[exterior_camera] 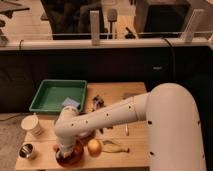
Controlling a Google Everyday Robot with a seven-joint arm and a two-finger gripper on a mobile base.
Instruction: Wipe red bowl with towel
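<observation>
The red bowl [73, 156] sits near the front left of the wooden table [135, 150], mostly covered by my arm. My gripper [63, 152] is down inside or right over the bowl, at its left side. The towel is not clearly visible; it may be hidden under the gripper. A round orange fruit [94, 147] lies just right of the bowl, touching or nearly touching it.
A green tray [47, 95] with a light blue item [71, 103] stands at the back left. A white paper cup [32, 124] and a small metal cup [27, 150] stand left of the bowl. A banana peel [115, 146] and dark small objects [97, 103] lie nearby.
</observation>
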